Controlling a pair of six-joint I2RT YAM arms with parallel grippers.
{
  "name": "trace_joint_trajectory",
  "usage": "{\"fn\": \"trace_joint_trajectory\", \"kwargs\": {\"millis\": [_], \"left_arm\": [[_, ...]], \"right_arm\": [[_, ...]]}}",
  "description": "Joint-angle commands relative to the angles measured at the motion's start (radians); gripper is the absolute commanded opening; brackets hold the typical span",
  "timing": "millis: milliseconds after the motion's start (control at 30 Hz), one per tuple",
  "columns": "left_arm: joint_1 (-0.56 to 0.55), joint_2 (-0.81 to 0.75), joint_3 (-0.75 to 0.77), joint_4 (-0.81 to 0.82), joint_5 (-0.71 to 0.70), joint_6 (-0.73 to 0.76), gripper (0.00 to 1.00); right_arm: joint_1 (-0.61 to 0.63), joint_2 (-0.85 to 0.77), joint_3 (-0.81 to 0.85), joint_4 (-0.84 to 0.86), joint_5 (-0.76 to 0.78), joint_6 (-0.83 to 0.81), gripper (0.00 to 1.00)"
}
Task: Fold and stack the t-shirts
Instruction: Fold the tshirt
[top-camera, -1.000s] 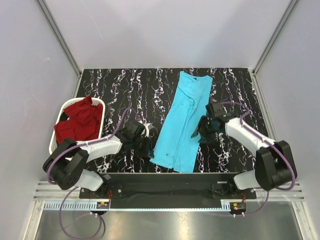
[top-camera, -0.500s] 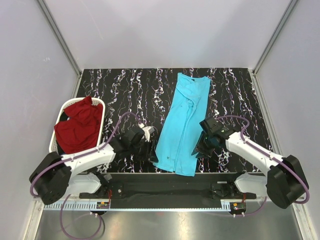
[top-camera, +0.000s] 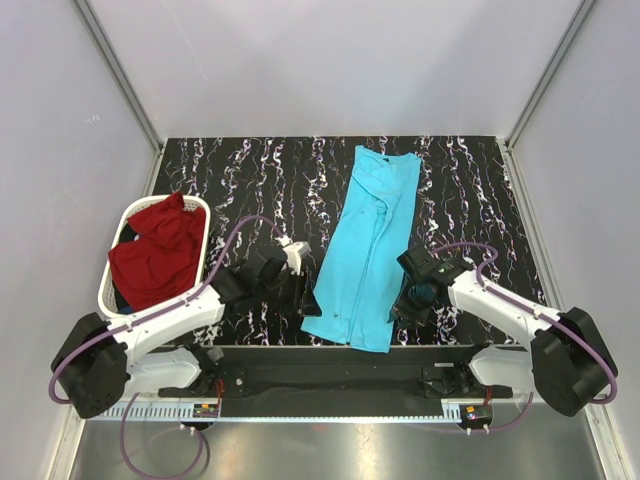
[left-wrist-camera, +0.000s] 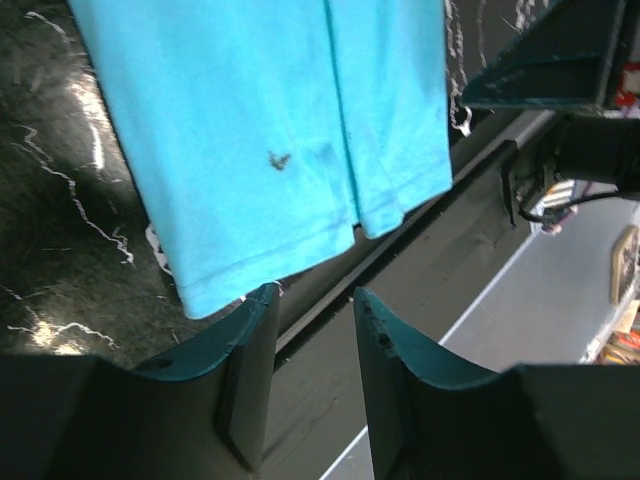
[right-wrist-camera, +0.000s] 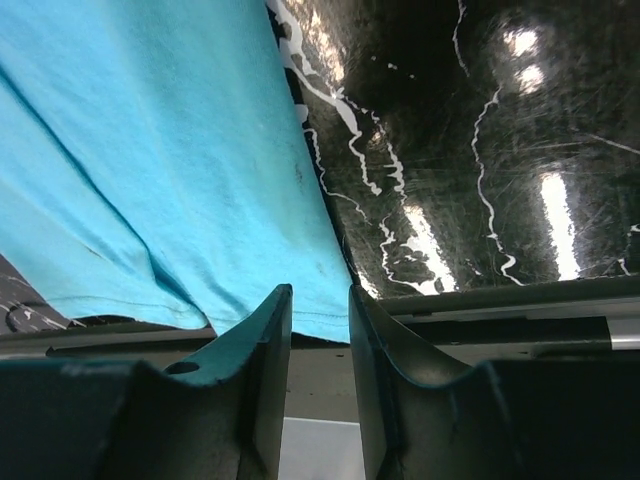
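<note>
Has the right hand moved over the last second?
Yes. The right hand has moved toward the black base rail at the near edge, alongside the bright turquoise cloth t-shirt.

The long turquoise-blue t-shirt (top-camera: 365, 245) of soft matt cloth is showing fine creases and a stitched hem, and the crumpled dark red cloth t-shirt (top-camera: 155, 255) is looking just as dull against the smooth white plastic laundry basket (top-camera: 207, 222). The black counter with white marble-like veining (top-camera: 250, 175) is gleaming, throwing back bright streaks of light in the wrist views. The jaws of the left gripper (left-wrist-camera: 312, 300) and the right gripper (right-wrist-camera: 320, 300) are looking like hard dark teal plastic with a matt, slightly scuffed face.
</note>
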Motion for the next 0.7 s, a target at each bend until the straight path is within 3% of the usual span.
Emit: {"fn": "trace_joint_trajectory", "kwargs": {"millis": [0,200,333,533,667], "left_arm": [[-0.004,-0.060,0.043,0.024,0.099,0.029,0.40],[-0.004,-0.186,0.098,-0.051,0.124,0.030,0.41],[-0.002,-0.252,0.136,-0.124,0.090,0.041,0.41],[0.009,-0.387,0.155,-0.222,-0.060,0.061,0.43],[0.012,-0.418,0.116,-0.218,-0.082,0.052,0.44]], "right_arm": [[0.008,-0.012,0.043,-0.003,0.066,-0.007,0.36],[0.008,0.022,0.192,0.015,-0.069,-0.123,0.34],[0.010,-0.009,0.235,-0.063,-0.075,-0.191,0.21],[0.017,-0.099,0.163,-0.074,-0.054,-0.159,0.08],[0.036,-0.112,0.095,-0.072,-0.031,-0.133,0.12]]}}
